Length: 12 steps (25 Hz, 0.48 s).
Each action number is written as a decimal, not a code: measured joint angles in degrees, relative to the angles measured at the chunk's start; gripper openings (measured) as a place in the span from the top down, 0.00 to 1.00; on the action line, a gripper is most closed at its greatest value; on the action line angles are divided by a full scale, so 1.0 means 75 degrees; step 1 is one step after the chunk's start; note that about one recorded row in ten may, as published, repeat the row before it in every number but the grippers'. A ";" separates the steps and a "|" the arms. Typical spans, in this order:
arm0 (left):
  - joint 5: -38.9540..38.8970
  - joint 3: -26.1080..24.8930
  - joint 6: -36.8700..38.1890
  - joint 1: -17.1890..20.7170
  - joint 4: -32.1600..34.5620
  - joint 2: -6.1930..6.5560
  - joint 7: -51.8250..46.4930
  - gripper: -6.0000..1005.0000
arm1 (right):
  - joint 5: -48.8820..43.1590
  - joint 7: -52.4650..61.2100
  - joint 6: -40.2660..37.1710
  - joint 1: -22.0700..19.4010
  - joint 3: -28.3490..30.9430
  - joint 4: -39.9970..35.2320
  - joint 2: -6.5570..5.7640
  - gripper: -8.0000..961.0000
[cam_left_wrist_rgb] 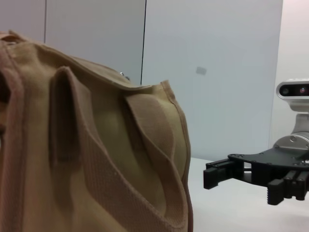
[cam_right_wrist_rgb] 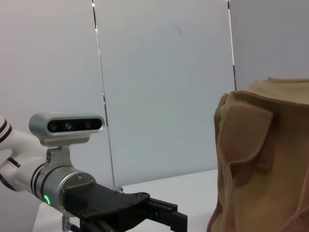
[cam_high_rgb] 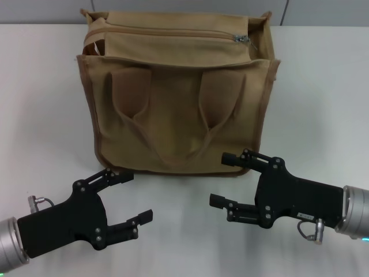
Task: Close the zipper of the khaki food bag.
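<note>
Two black claws hover low over your white bench (cam_high_rgb: 323, 86), both on the near side of the large boxy tan canvas bag (cam_high_rgb: 173, 109) with darker piping and two flat looped handles. Your left claw (cam_high_rgb: 130, 199) has its fingers spread wide and holds nothing; your right claw (cam_high_rgb: 222, 179) is equally wide and empty. Neither touches the bag.

What matters for your next move is the long tan-taped zipper line (cam_high_rgb: 173, 33) on the bag's top panel. It runs crosswise, from the left claw's side to the right claw's side, and lies beyond and above both claws. Its small silver slider with pull tab (cam_high_rgb: 241, 38) sits toward the right claw's end, so your right claw looks the nearer one to reach it. I judge the zipper must travel toward the left claw's side, where the bag's mouth gapes.
</note>
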 joint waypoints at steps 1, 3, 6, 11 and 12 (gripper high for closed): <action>-0.0010 -0.0006 0.0002 0.0001 -0.0053 0.0000 0.0102 0.16 | 0.0004 -0.0001 0.0001 0.0023 0.0000 0.0000 0.0000 0.17; -0.0031 -0.0017 0.0027 0.0001 -0.0131 -0.0001 0.0306 0.16 | 0.0017 0.0000 0.0008 0.0064 0.0000 -0.0001 0.0000 0.17; -0.0038 -0.0014 0.0018 -0.0033 -0.0217 -0.0007 0.0506 0.16 | 0.0032 -0.0001 0.0016 0.0089 0.0000 -0.0003 0.0000 0.17; -0.0046 -0.0050 -0.0044 -0.0098 -0.0334 -0.0002 0.0526 0.16 | 0.0045 -0.0002 0.0025 0.0095 0.0028 0.0006 0.0000 0.17; -0.0050 -0.0062 -0.0056 -0.0098 -0.0335 -0.0001 0.0527 0.16 | 0.0046 -0.0002 0.0028 0.0104 0.0032 0.0006 0.0000 0.17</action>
